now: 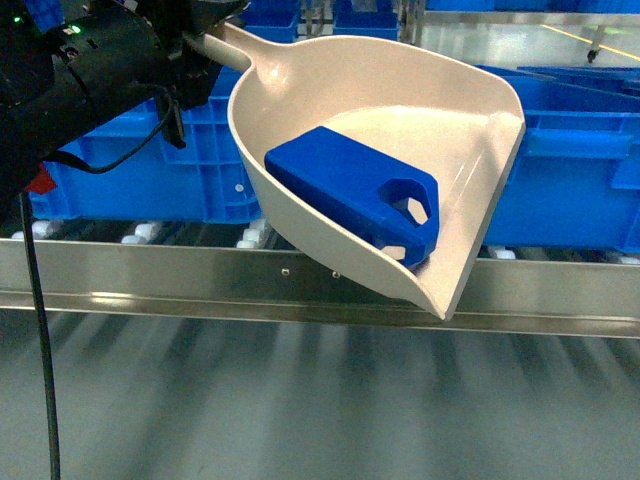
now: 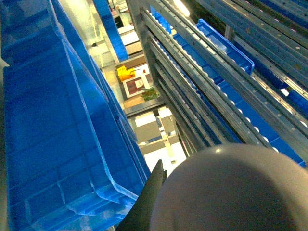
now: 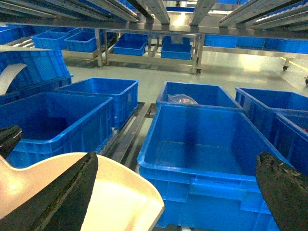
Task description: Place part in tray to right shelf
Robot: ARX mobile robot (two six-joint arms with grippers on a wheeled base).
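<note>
The beige tray hangs tilted in front of the right shelf, its open edge pointing down and to the right. The blue part lies inside it, slid toward the low front corner. My left gripper at the top left is shut on the tray's handle. In the left wrist view the tray's back fills the lower right, with one dark finger beside it. My right gripper is open and holds nothing. It faces a blue crate, with the tray's rim low on the left.
Large blue crates stand on the shelf's white rollers behind the steel rail. More crates sit in rows on the rack, one holding a clear bag. Upper roller rails run overhead.
</note>
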